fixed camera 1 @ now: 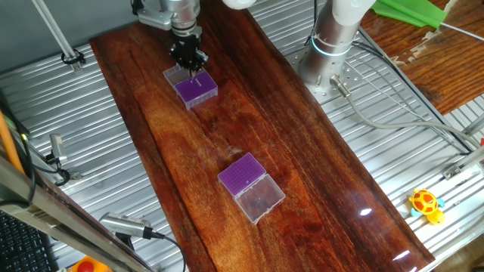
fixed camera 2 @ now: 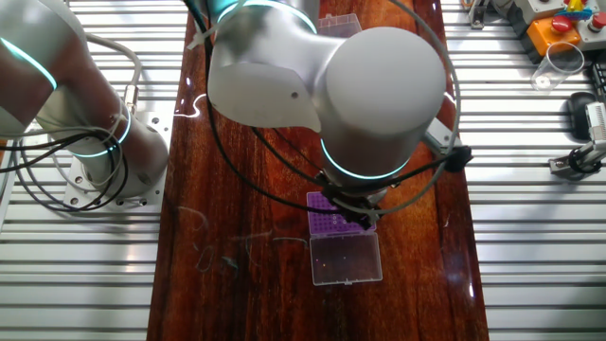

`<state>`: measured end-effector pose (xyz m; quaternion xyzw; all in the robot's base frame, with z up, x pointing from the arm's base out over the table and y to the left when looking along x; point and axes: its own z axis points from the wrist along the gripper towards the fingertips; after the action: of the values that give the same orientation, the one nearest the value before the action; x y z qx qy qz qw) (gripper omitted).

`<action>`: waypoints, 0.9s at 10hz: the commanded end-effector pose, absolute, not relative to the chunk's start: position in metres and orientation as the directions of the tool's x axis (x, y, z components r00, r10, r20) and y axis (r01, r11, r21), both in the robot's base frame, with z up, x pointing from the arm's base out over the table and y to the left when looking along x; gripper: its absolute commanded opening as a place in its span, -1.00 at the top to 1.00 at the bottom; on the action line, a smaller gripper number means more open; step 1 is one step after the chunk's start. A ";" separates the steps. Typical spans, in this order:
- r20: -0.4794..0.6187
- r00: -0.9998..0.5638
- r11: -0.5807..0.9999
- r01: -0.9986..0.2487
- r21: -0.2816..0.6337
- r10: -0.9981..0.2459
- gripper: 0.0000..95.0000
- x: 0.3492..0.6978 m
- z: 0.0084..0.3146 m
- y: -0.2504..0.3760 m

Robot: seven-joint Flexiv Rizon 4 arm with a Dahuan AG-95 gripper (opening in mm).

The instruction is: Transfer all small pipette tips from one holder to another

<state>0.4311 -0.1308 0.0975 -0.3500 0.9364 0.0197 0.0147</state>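
The gripper [fixed camera 1: 190, 60] hangs upright over the far holder [fixed camera 1: 195, 86] at twelve o'clock, presumably to reach its small pipette tips [fixed camera 1: 198, 85], while the near holder [fixed camera 1: 243, 176] waits; jaw state unclear.

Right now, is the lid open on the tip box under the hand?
Open: the tip box shows its purple insert, clear lid folded flat beside it. The hand hovers above.

Dark wooden board [fixed camera 1: 302, 151], two clear tip boxes [fixed camera 1: 190, 85] [fixed camera 1: 252, 187] with purple inserts
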 end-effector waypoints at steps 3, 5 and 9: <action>-0.004 -0.784 0.783 -0.621 0.043 -0.621 1.00 0.431 0.097 -0.131; -0.001 -0.806 0.806 -0.591 0.041 -0.591 1.00 0.431 0.097 -0.131; -0.012 -0.808 0.807 -0.589 0.040 -0.590 1.00 0.431 0.095 -0.131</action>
<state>0.4314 -0.1310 0.0949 -0.3097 0.9506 0.0212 0.0003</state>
